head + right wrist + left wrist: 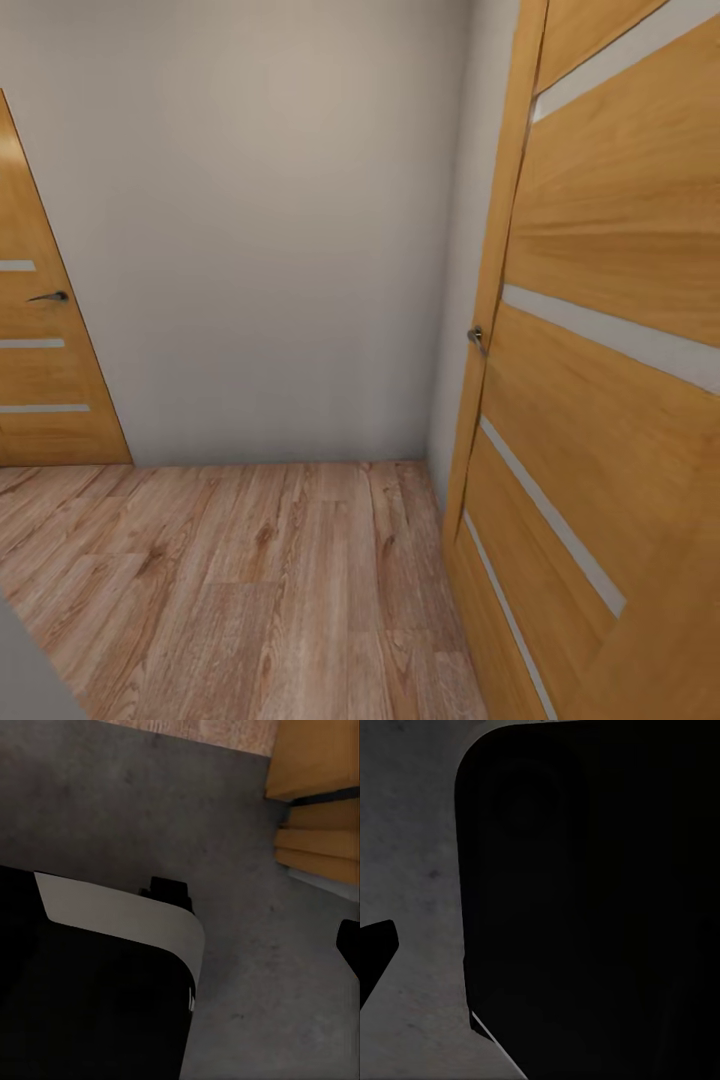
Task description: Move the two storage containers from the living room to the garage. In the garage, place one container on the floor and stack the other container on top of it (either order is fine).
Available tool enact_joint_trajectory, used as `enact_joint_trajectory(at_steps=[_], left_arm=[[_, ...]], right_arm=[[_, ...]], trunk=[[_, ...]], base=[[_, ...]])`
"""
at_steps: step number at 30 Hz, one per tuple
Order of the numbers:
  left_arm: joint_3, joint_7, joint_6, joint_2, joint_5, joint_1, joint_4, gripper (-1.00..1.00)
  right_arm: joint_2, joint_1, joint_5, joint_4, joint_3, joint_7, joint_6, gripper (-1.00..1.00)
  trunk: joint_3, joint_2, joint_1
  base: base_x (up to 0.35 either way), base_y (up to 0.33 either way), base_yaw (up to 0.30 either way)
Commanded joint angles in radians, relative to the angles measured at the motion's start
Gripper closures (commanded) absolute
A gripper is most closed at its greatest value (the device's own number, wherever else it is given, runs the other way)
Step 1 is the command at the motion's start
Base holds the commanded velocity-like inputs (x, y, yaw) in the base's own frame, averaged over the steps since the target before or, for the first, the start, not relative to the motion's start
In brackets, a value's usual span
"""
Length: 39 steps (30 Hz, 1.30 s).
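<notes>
The two storage containers are out of view. In the head view I face a plain grey wall (260, 230) at the end of a light wood-plank floor (250, 590). Dark grey speckled concrete floor (412, 832) lies under the left wrist camera and under the right wrist camera (247, 945) too. One black finger (376, 949) of my left gripper shows far off to one side with nothing against it. One black finger (349, 945) of my right gripper sits at the frame edge, also bare.
A wood-panelled door (610, 380) with a handle (476, 337) stands open close on my right. Another door (40, 340) is at the far left. My black base (90, 1005) is below the right wrist camera, near the door's foot (319, 802) and the plank edge (202, 731).
</notes>
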Motion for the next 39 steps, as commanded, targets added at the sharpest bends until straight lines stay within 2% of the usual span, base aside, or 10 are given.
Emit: enact_joint_trajectory(at_steps=[1,5,16,22,39], left_arm=[[0.001,-0.002,-0.001,0.000,0.001,0.000,0.000,-1.00],[0.001,-0.002,-0.001,0.000,0.001,0.000,0.000,-1.00],[0.001,-0.002,-0.001,0.000,0.001,0.000,0.000,-1.00],[0.001,-0.002,-0.001,0.000,0.001,0.000,0.000,-1.00],[0.001,-0.003,-0.001,-0.001,0.001,0.000,0.000,-1.00]], right_arm=[[0.001,-0.001,-0.008,0.003,0.008,0.000,-0.006,-1.00],[0.001,-0.001,-0.008,0.003,0.008,0.001,-0.006,-1.00],[-0.001,-0.001,-0.005,0.003,0.008,0.008,-0.007,-1.00],[-0.001,-0.001,-0.005,0.003,0.008,0.008,-0.006,-1.00],[-0.001,-0.001,-0.005,0.003,0.008,0.008,-0.007,-1.00]], trunk=[[-0.001,0.000,0.000],[-0.001,0.000,0.000],[-0.001,0.000,0.000],[-0.001,0.000,0.000],[-0.001,0.000,0.000]], base=[[0.000,-0.063,0.000],[0.000,-0.029,0.000],[0.000,0.000,0.234],[0.033,0.000,0.052],[0.265,0.000,0.002]])
